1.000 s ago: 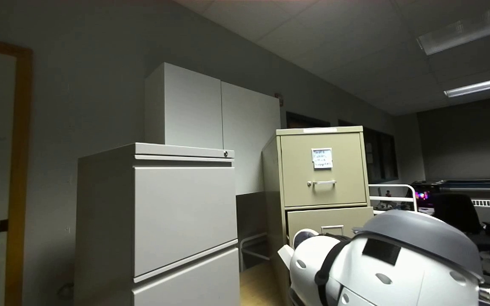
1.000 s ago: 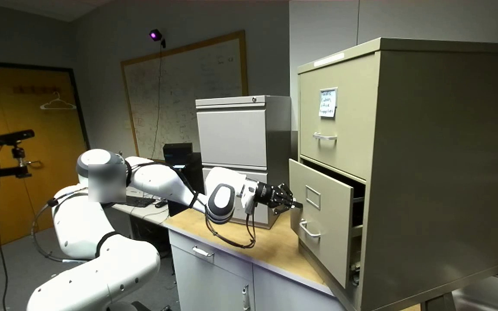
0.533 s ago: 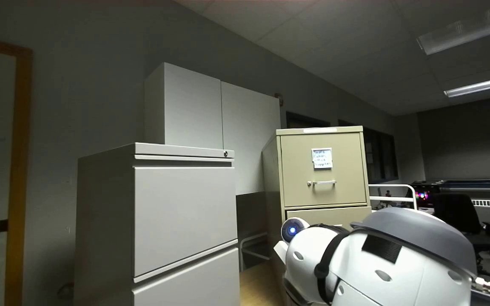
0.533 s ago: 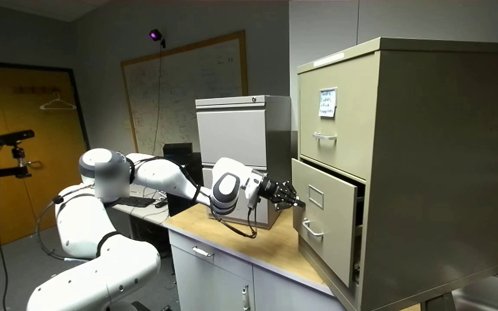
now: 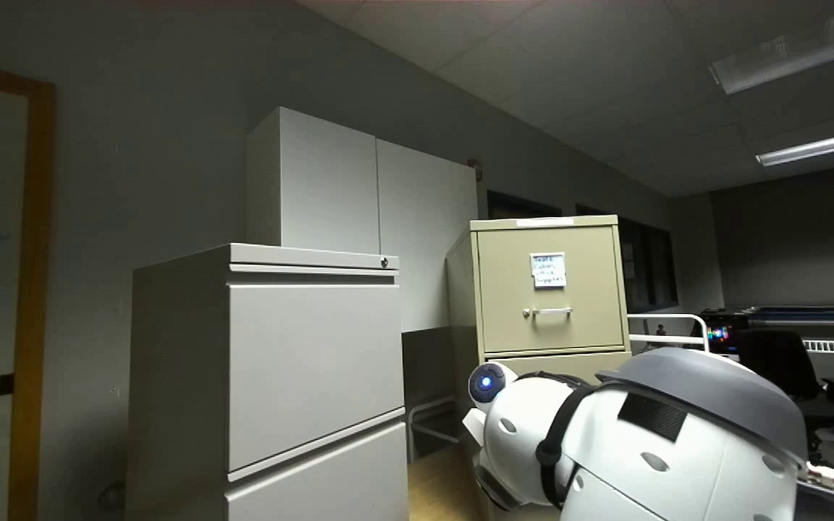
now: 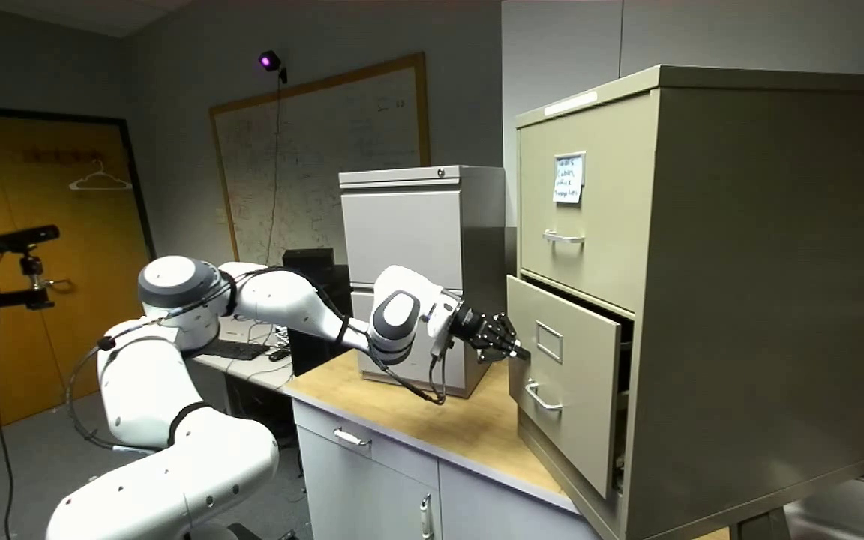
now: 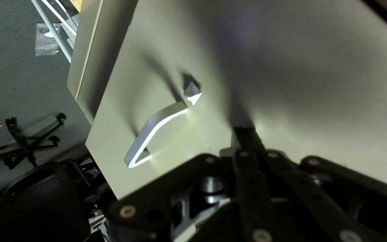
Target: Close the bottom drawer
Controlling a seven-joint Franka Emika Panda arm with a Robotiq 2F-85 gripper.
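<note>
The beige filing cabinet has its top drawer shut. Its bottom drawer stands partly out, with a dark gap along its top and side in an exterior view. In an exterior view only the bottom drawer's top strip shows above my arm. The bottom drawer's silver handle also shows in the wrist view, left of my fingers. My gripper is shut and empty. Its fingertips appear to press on the drawer front, above the handle and near the drawer's left edge.
A grey cabinet stands behind my wrist on the wooden counter. A camera on a stand is at the far left. An office chair shows on the floor side in the wrist view.
The bottom drawer has moved slightly inward with my fingertips following it. My forearm and wrist have risen a little. Between the half-second-old frame and now the drawer looks almost still.
</note>
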